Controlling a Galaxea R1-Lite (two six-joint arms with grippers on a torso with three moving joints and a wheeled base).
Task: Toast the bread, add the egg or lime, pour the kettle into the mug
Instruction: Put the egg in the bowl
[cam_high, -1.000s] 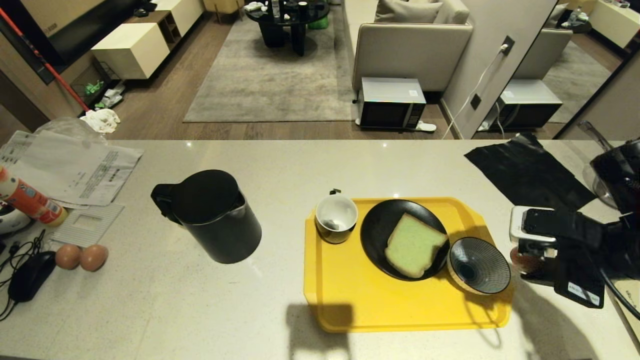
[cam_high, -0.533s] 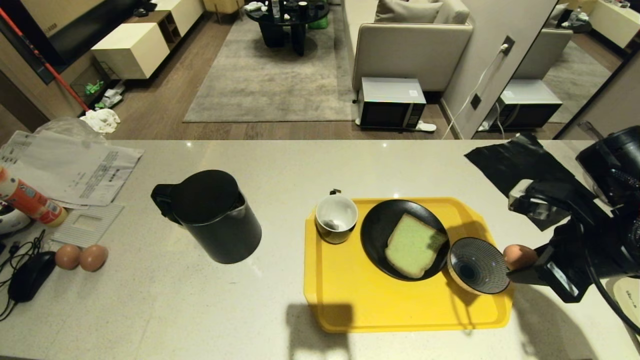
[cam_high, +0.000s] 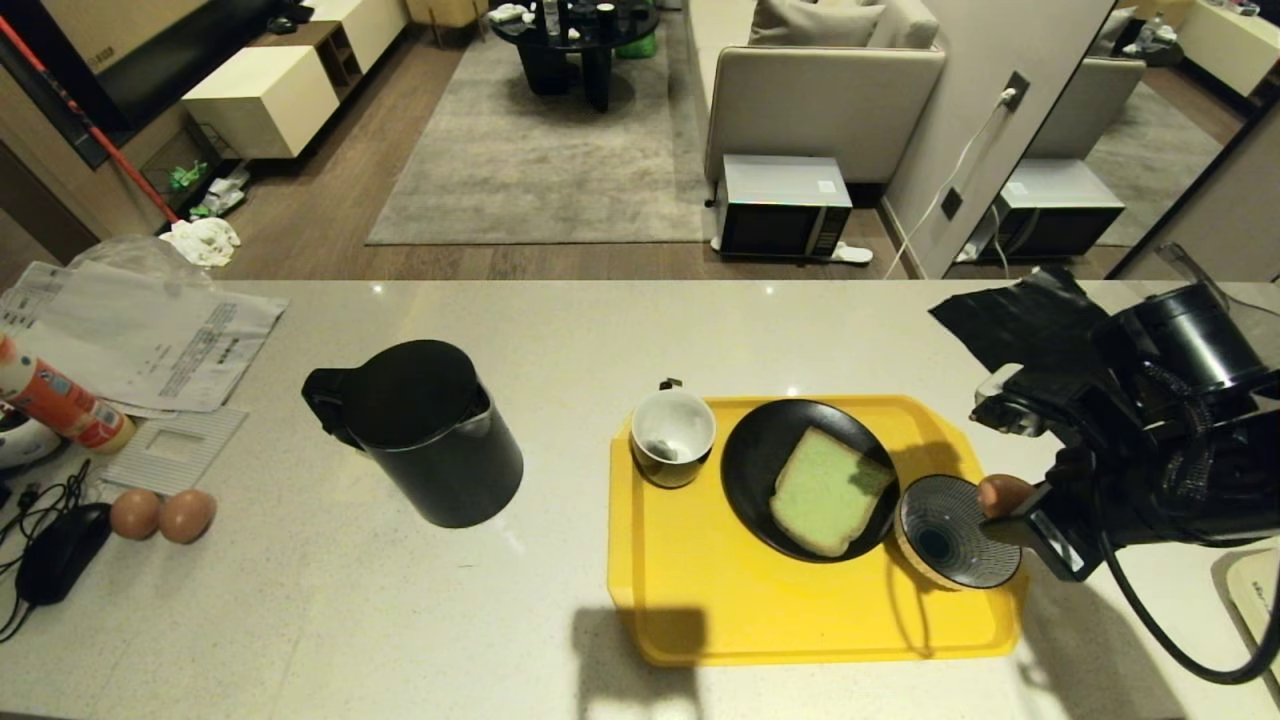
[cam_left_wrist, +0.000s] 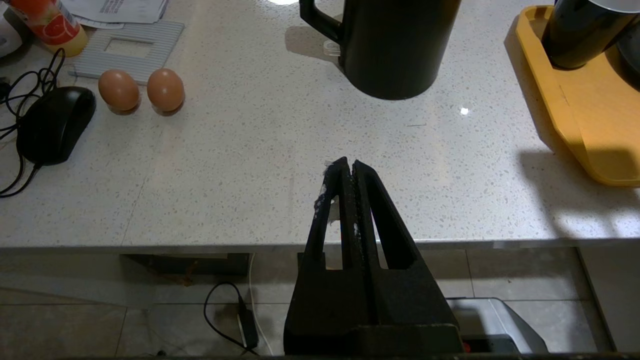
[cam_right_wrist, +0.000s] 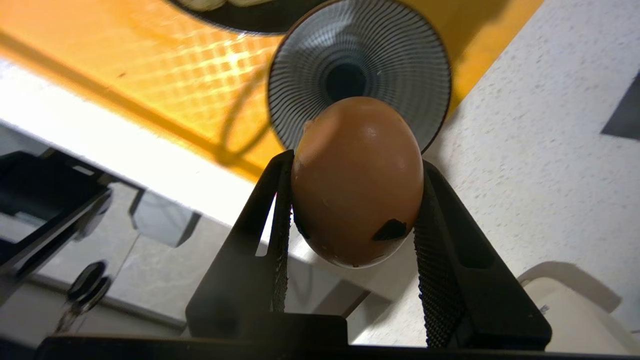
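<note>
My right gripper (cam_high: 1006, 500) (cam_right_wrist: 356, 165) is shut on the egg (cam_high: 1001, 492) (cam_right_wrist: 356, 180), pinkish-brown with a dark spot. It hangs just above the right rim of the blue-and-white striped bowl (cam_high: 957, 545) (cam_right_wrist: 360, 60). The bowl stands on the yellow tray (cam_high: 700, 600). The pale green bread (cam_high: 828, 490) lies on a black plate (cam_high: 757, 455), and the mug (cam_high: 673, 435) stands at the tray's back left corner. Left of the tray is the black kettle (cam_high: 425, 430) (cam_left_wrist: 395, 45). The left gripper (cam_left_wrist: 348, 162) is shut and empty over the counter's front edge. The lime is out of view.
Two plain brown eggs (cam_high: 162, 514), a black mouse (cam_high: 62, 550) with cables, papers (cam_high: 150, 330) and an orange bottle (cam_high: 55, 398) sit at the counter's left. A black cloth (cam_high: 1040, 345) lies behind my right arm. A white object (cam_high: 1255, 590) sits at the right edge.
My right arm has swung left from beside the tray with the egg and its wrist has rolled. The egg now hangs at the striped bowl's rim. The left arm is still.
</note>
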